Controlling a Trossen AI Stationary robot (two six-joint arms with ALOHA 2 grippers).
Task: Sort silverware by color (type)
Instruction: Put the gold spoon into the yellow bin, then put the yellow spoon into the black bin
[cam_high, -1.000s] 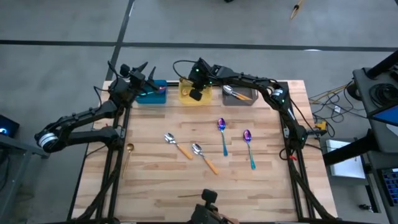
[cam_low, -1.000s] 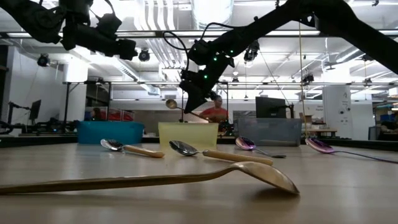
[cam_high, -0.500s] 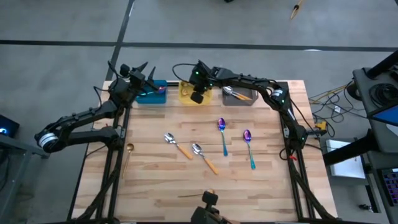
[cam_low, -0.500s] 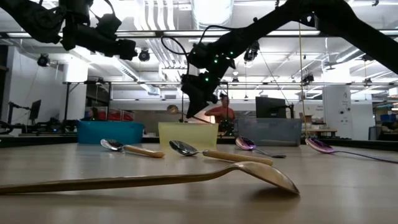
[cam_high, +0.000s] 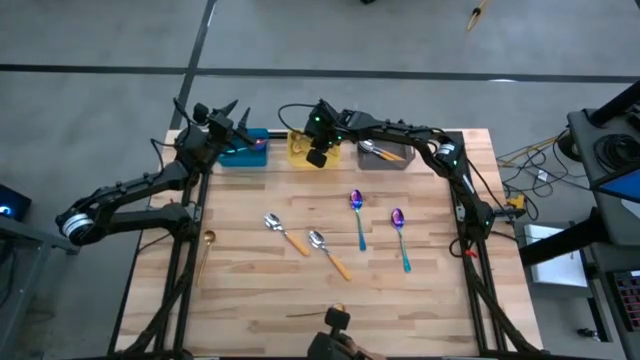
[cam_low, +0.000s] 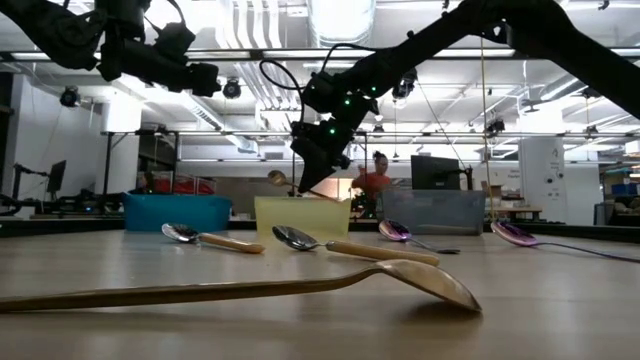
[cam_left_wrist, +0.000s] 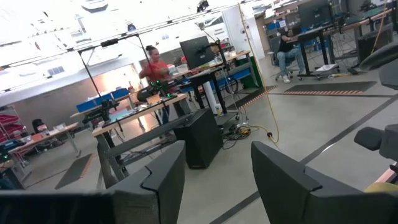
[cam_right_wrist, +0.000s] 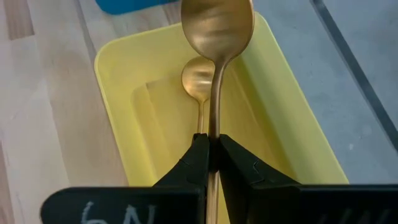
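Note:
My right gripper (cam_right_wrist: 211, 142) is shut on a gold spoon (cam_right_wrist: 216, 25) above the yellow bin (cam_high: 303, 148). A second gold spoon (cam_right_wrist: 199, 81) lies flat on that bin's floor. A third gold spoon (cam_low: 300, 285) lies on the table by its left edge (cam_high: 207, 245). Two orange-handled spoons (cam_high: 285, 233) (cam_high: 328, 252) and two purple-blue spoons with teal handles (cam_high: 358, 215) (cam_high: 400, 235) lie mid-table. My left gripper (cam_left_wrist: 217, 168) hangs open above the blue bin (cam_high: 245, 150). My right gripper pinches the gold spoon's handle (cam_right_wrist: 214, 127) between its two fingers. The handle runs along the fingers, and the bowl (cam_low: 277, 178) sticks out ahead of them. The spoon is lifted clear, over the yellow bin and the spoon lying in it.
Three bins stand in a row along the far edge: blue, yellow and gray (cam_high: 385, 152). The gray one holds orange-handled spoons; the blue one holds a purple spoon (cam_high: 258, 143). A person in red (cam_low: 375, 185) moves in the room behind the table.
My right gripper has sunk a little toward the yellow bin, carrying the gold spoon with it. It has stayed shut on the handle.

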